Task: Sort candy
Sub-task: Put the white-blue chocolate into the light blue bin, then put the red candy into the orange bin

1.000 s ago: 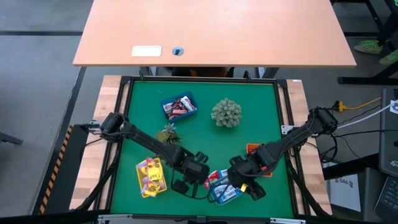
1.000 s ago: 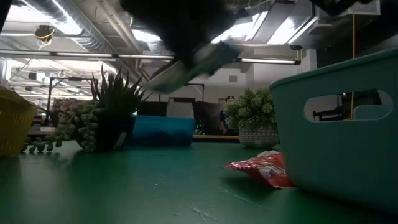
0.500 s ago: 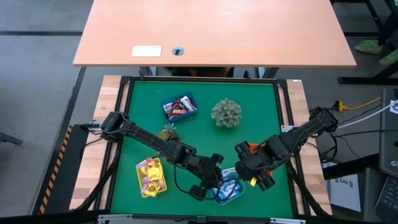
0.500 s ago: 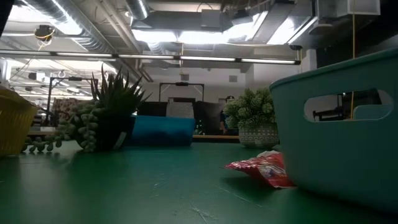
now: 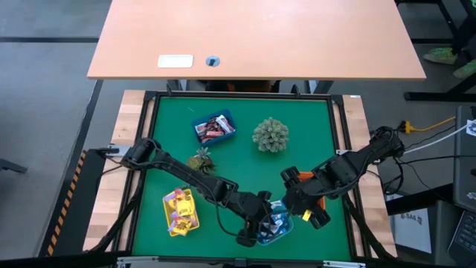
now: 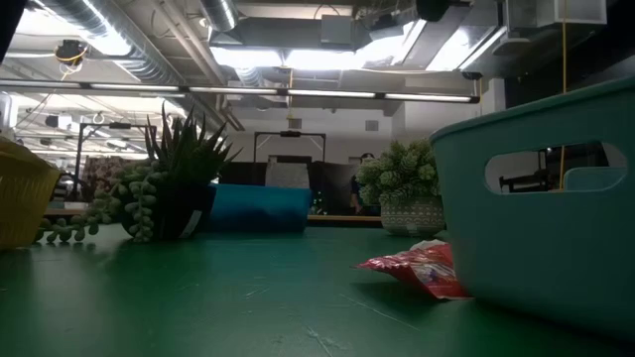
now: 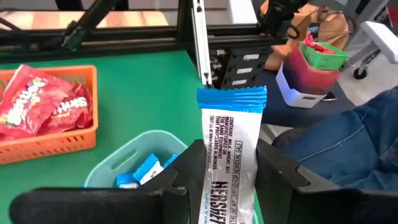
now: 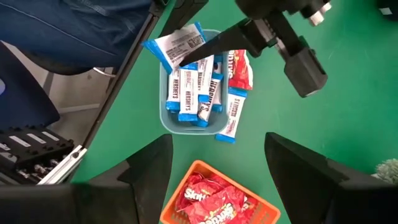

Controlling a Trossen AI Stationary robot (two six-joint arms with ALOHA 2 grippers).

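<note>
My left gripper (image 5: 262, 227) reaches in from the table's left and hangs over the teal tray (image 8: 163, 93), shut on a blue-and-white candy (image 7: 229, 143). Several more blue-and-white candies (image 8: 198, 87) lie in that tray. Another one (image 8: 231, 118) and a red candy (image 8: 239, 67) lie on the mat beside it. The red candy (image 6: 422, 268) rests against the tray's wall (image 6: 536, 208). My right gripper (image 8: 217, 144) is raised above the mat between the teal tray and the orange tray (image 8: 205, 171), open and empty. My left gripper pinches the candy's lower half (image 7: 225, 183) between its two fingers. Its blue crimped end (image 7: 231, 96) sticks out past the fingertips. The fingers slant down from the table's left and lie along the candy. The candy is clear of the tray, above its rim.
The orange tray holds red candies (image 7: 43, 102). A blue tray (image 5: 214, 126) stands at the far left and a yellow tray (image 5: 181, 212) at the near left. Two green plants (image 5: 270, 135) (image 5: 201, 158) stand mid-table. A person's blue-clad leg (image 7: 348, 143) is beyond the table's edge.
My left gripper has gone toward the table's right and a little up, over the teal tray. It has tipped from pointing down to nearly level, keeping hold of the candy. My right gripper has risen from over the teal tray and stayed open.
</note>
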